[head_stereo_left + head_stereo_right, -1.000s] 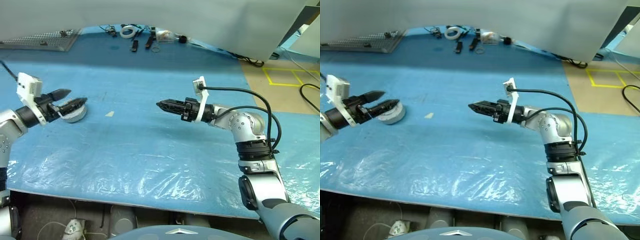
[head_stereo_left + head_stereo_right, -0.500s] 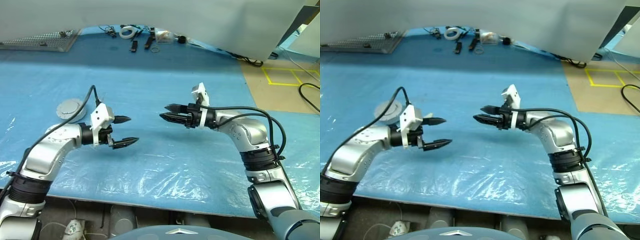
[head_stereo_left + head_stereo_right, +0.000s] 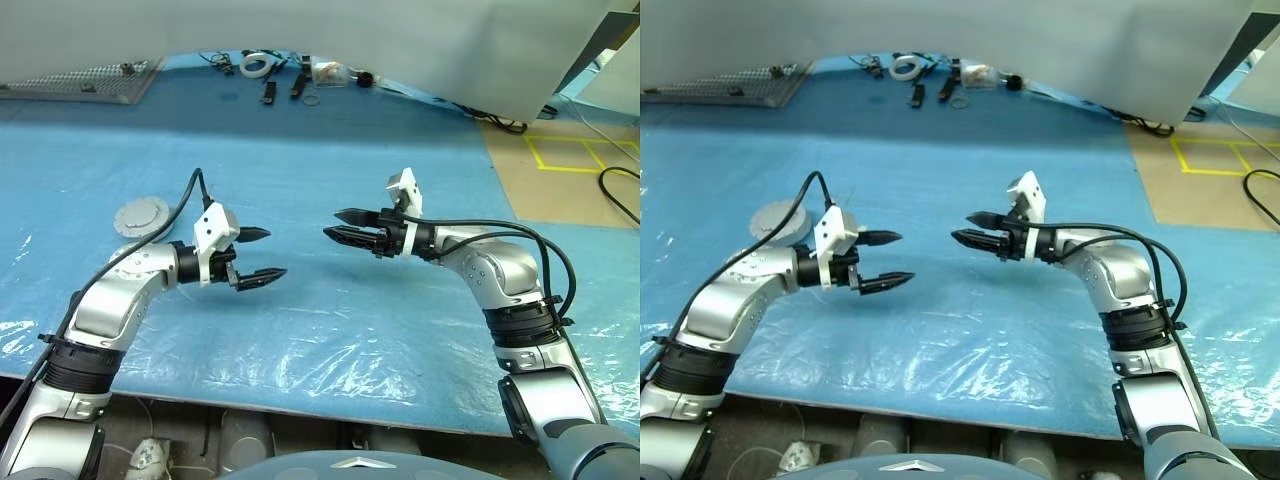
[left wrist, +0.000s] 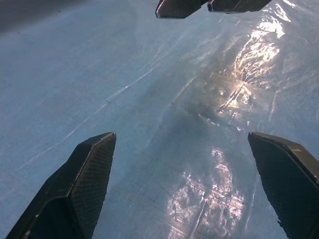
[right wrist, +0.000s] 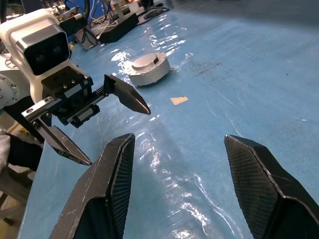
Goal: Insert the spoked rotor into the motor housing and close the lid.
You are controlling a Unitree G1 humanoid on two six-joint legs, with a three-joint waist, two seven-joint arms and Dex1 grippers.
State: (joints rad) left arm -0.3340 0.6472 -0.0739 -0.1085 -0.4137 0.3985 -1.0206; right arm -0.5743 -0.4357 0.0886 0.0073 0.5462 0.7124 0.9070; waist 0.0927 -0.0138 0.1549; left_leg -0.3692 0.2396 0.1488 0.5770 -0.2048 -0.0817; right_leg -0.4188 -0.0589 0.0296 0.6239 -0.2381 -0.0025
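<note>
1. The motor housing, a short round silver-grey drum with its lid seated flat on top, stands on the blue plastic sheet on the robot's left side, behind the left forearm. The right wrist view shows it as a closed drum with a plain grey top face.
2. Nothing touches the housing; it sits well apart from both grippers.
3. A small pale scrap lies on the sheet near the housing, between it and the open middle of the table.
4. The left gripper hangs above the sheet near the table's middle, pointing toward the robot's right. Its two black fingers are spread wide apart with only bare sheet between them.
5. The right gripper faces it from the other side, pointing toward the robot's left, tips just apart from the left gripper's tips. Its fingers stand parted, though less widely, and nothing is between them.
6. Both grippers are clear of the sheet and of each other.
7. At the far edge of the table lie a white ring, some small dark tools and a thin loose ring.
8. A metal mesh panel lies at the far left corner, and yellow tape marks the bare tan table top on the right.
</note>
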